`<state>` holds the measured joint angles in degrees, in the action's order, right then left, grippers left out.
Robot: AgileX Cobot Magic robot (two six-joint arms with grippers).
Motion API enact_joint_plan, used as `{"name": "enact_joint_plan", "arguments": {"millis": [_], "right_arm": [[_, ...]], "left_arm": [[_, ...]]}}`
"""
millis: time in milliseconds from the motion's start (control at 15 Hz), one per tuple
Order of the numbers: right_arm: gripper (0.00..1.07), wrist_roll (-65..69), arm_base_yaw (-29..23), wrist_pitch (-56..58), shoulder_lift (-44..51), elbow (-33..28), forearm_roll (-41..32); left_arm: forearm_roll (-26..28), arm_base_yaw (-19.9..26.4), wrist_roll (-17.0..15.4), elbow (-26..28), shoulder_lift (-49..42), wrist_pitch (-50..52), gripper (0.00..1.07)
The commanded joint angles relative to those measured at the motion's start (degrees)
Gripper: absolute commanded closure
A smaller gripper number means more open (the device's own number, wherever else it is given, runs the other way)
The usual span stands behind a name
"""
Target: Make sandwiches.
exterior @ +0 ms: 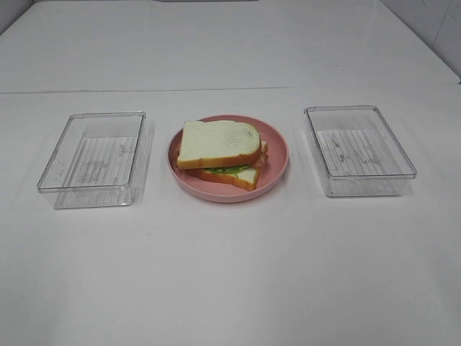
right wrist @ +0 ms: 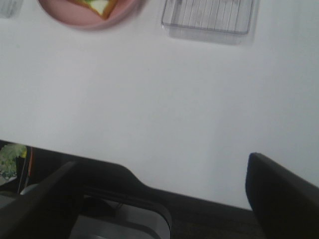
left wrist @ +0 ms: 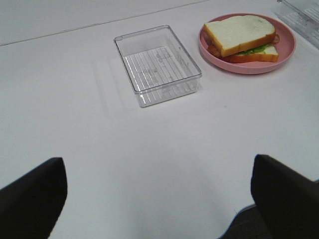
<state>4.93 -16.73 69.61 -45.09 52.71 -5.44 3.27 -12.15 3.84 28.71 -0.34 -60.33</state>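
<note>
The setting appeared to be a robot test bench, not a kitchen. A bare white table [exterior: 230,274] filled the frame. Two clear plastic trays [exterior: 94,158] [exterior: 358,149] flanked a centred pink plate [exterior: 277,155] bearing a toy sandwich [exterior: 220,148].

The top bread slice [exterior: 220,142] hides most of the filling; a lettuce [exterior: 229,170] fringe and some reddish-brown filling peek out; in the right wrist view the pink plate [right wrist: 89,19] and a clear tray [right wrist: 209,17] are blurred and cropped at the top edge; both tools' fingers [left wrist: 284,191] run off the bottom.
</note>
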Motion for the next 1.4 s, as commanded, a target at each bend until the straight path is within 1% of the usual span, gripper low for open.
{"name": "enact_joint_plan", "arguments": {"millis": [67,200,267,333,400,533,667,733,800,1133,1333,1400], "right_arm": [[0.24,-0.2,0.1,3.5,7.4,-7.9,0.2],[0.24,-2.7,0.1,0.7,16.4,-15.9,0.2],[0.24,-8.7,0.1,-3.3,24.0,-20.7,0.6],[0.24,-10.3,0.1,-4.8,26.3,-21.7,0.7],[0.24,-13.8,0.1,-8.3,30.9,-22.9,0.7],[0.24,-14.6,0.1,-9.1,34.0,-22.9,0.6],[0.24,-14.6,0.1,-7.5,35.6,-23.1,-0.3],[0.30,-18.9,0.1,-8.0,36.4,-23.6,-3.6],[0.34,-20.2,0.1,-7.8,36.4,-23.6,-4.5],[0.34,-18.8,0.1,-8.0,36.4,-23.6,-4.4],[0.34,-18.8,0.1,-8.0,36.4,-23.6,-4.4],[0.34,-18.8,0.1,-8.0,36.4,-23.6,-4.4]], "left_arm": [[-0.1,0.1,-0.3,-0.1,-1.3,0.5,0.12],[-0.1,0.1,-0.3,-0.1,-1.3,0.5,0.12],[-0.1,0.1,-0.3,-0.1,-1.3,0.5,0.12],[-0.1,0.1,-0.3,-0.1,-1.3,0.5,0.12],[-0.1,0.1,-0.3,-0.1,-1.3,0.5,0.12],[-0.1,0.1,-0.3,-0.1,-1.3,0.5,0.12],[-0.1,0.1,-0.3,-0.1,-1.3,0.5,0.12],[-0.1,0.1,-0.3,-0.1,-1.3,0.5,0.12],[-0.1,0.1,-0.3,-0.1,-1.3,0.5,0.12],[-0.1,0.3,-0.3,-0.1,-1.3,0.5,0.12],[-0.1,7.8,-0.2,-0.1,-1.3,0.5,0.12],[-0.1,8.5,-0.2,-0.1,-1.3,0.5,0.12]]}}
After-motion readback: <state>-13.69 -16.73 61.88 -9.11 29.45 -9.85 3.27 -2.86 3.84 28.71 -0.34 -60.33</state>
